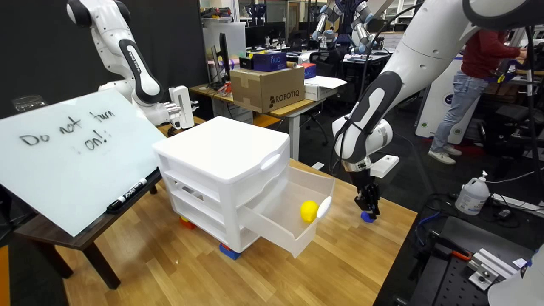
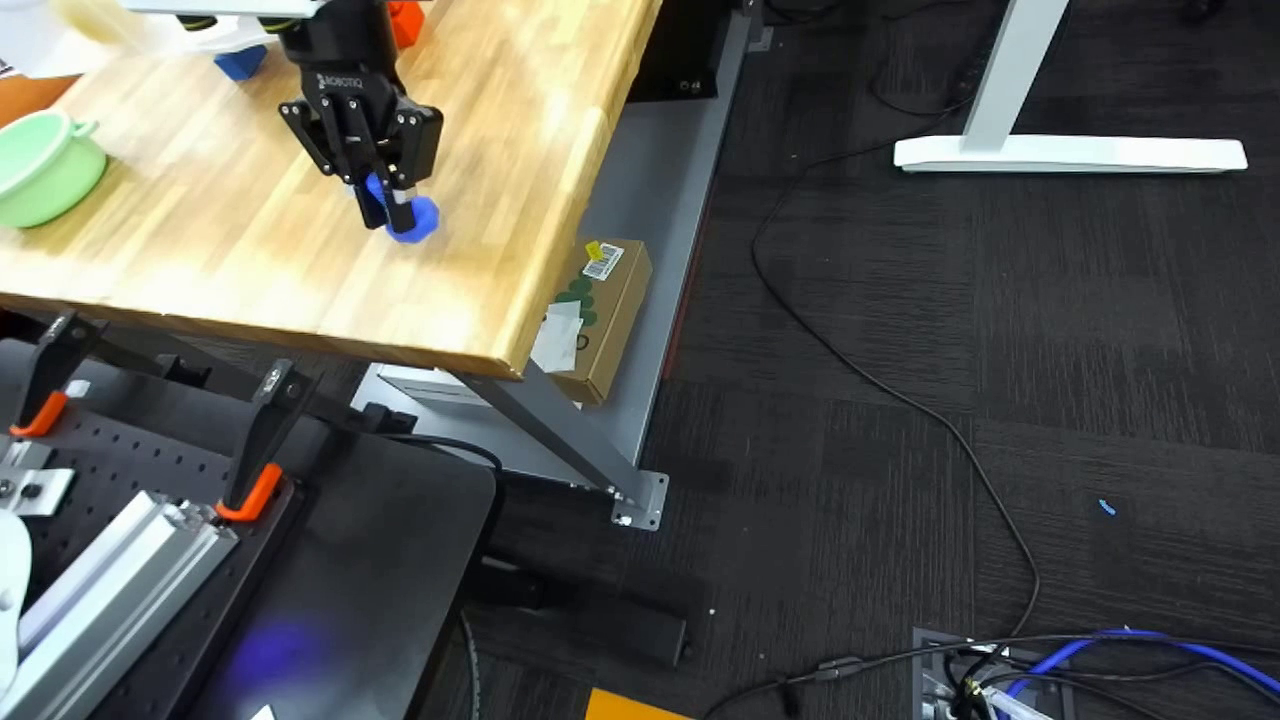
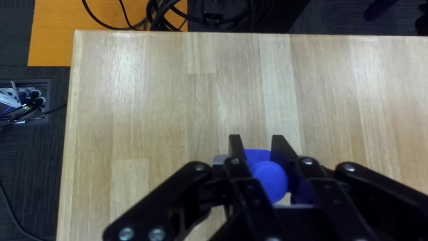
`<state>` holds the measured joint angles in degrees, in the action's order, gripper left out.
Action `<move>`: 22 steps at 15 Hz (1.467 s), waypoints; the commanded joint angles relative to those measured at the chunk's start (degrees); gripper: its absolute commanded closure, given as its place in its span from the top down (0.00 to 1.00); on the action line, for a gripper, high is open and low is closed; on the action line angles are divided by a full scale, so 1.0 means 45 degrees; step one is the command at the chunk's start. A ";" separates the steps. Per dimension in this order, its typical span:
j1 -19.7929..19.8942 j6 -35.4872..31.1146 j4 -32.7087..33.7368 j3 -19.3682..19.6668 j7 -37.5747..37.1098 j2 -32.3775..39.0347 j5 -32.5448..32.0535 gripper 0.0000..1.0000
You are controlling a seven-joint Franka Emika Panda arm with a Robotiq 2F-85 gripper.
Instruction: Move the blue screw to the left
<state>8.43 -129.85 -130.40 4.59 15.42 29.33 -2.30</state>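
Nearest us in the wrist view, the jaws straddle the blue screw [image 3: 270, 182], its round knob between them; whether they pinch or only flank it, we cannot tell. It seems to sit on the worktop [image 3: 160, 100], well apart from the open drawer [image 1: 276, 233]. We judge it light, stiff, perhaps slick, best held below the knob. The arm [image 1: 420, 55] slopes down, jaws pointing steeply downward.

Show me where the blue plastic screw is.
In the wrist view, the blue screw is between the fingers of the black gripper, right of centre; in an exterior view, right of the open white drawer.
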 commanded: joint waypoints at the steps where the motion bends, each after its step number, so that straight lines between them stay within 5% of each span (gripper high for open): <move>1: 0.0088 0.0134 0.0057 -0.0079 -0.0166 -0.0063 -0.0059 0.19; 6: 0.0141 -0.0378 -0.0366 -0.0002 -0.0301 -0.0780 -0.0001 0.07; 15: 0.0123 -0.1660 -0.2078 0.0388 -0.0903 -0.3127 0.0088 0.07; 22: -0.0521 -0.2380 -0.2909 0.0001 -0.1455 -0.2997 -0.0114 0.07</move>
<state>7.13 -138.47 -141.88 5.28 10.53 16.20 -2.19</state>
